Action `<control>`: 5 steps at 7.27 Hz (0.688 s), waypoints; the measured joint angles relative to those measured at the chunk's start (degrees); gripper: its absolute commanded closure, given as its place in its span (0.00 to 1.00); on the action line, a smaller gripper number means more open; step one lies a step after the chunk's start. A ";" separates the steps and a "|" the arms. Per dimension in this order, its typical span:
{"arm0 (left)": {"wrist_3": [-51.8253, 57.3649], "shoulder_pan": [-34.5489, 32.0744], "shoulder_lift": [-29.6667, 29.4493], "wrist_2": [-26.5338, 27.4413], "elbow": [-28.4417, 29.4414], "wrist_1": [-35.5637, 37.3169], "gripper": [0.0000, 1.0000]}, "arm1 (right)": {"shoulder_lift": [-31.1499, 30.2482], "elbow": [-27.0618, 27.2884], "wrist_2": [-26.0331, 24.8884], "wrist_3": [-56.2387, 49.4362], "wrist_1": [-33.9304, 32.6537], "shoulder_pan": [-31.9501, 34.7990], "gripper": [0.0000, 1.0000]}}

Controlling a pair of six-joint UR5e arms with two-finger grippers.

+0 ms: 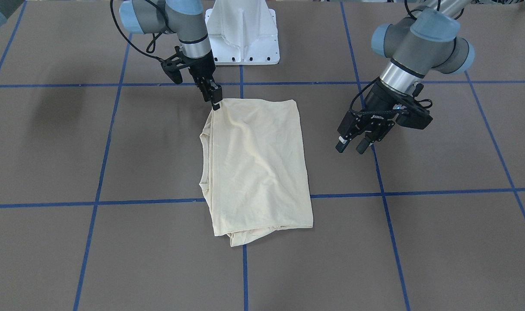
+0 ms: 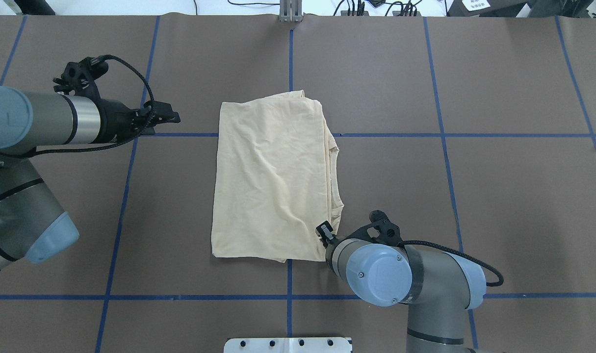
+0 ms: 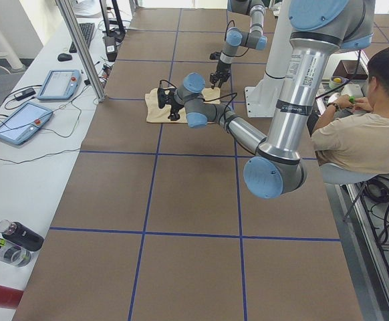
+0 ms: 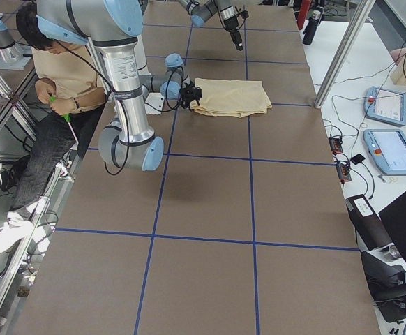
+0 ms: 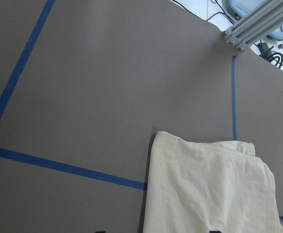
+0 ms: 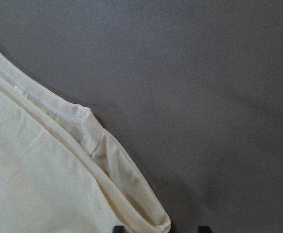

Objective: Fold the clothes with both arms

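Right arm (image 1: 189, 30): jaws apart, straddling T-shirt (image 1: 258, 168) corner nearest robot. Cream T-shirt folded into rectangle, flat at bench (image 1: 439, 242) centre. Left arm (image 1: 418, 47): jaws apart, off shirt's far left corner, not touching it.

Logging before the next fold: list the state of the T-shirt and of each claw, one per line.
T-shirt: folded into a rough rectangle, lying flat on the table, print hidden.
Left claw: open, empty, hanging over bare table beside the T-shirt.
Right claw: open, tips down at the T-shirt's corner on the robot's side, not closed on it.
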 measured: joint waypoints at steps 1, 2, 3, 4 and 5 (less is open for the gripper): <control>0.00 0.00 0.02 0.03 0.00 0.00 0.23 | 0.52 -0.53 -0.22 0.10 0.03 0.06 0.41; 0.00 0.00 0.03 0.04 0.00 0.00 0.23 | 1.00 -0.86 -0.53 0.27 0.05 0.14 0.41; 0.00 0.00 0.04 0.04 0.00 0.00 0.23 | 1.36 -1.35 -0.71 0.65 0.14 0.15 0.41; 0.00 0.00 0.04 0.07 0.00 0.00 0.23 | 1.82 -2.07 -0.77 1.14 0.31 0.15 0.41; 0.00 0.00 0.06 0.10 0.00 0.00 0.23 | 2.36 -2.82 -0.96 1.41 0.44 0.14 0.42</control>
